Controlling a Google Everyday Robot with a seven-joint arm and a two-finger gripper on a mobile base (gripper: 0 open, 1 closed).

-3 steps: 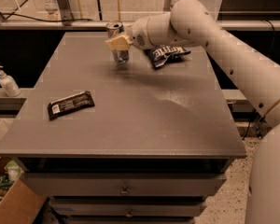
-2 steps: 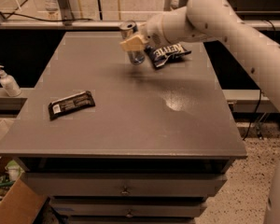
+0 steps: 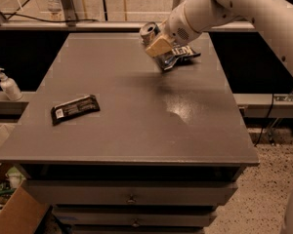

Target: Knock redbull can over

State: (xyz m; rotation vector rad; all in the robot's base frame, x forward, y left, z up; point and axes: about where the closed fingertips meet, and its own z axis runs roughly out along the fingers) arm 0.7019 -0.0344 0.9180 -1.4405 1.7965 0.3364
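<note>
Over the far side of the counter, the robot's white arm reaches in from the right, and its tool sits just in front of the back edge. The tool is closed around the redbull can: one tan pad lies flat across the can's side, and the pad opposite is hidden behind it. The can is tipped well off upright, with its shiny top rim turned up and to the left, toward me, and its middle is covered by the tan pad. From where I stand its base looks clear of the counter.

Just to the right of the can and a little nearer, half under the arm's wrist, a dark chip bag lies flat. A flat black wrapped bar rests well apart, toward the left front of the counter. Off the counter, on a ledge to the left, stands a pump bottle.
</note>
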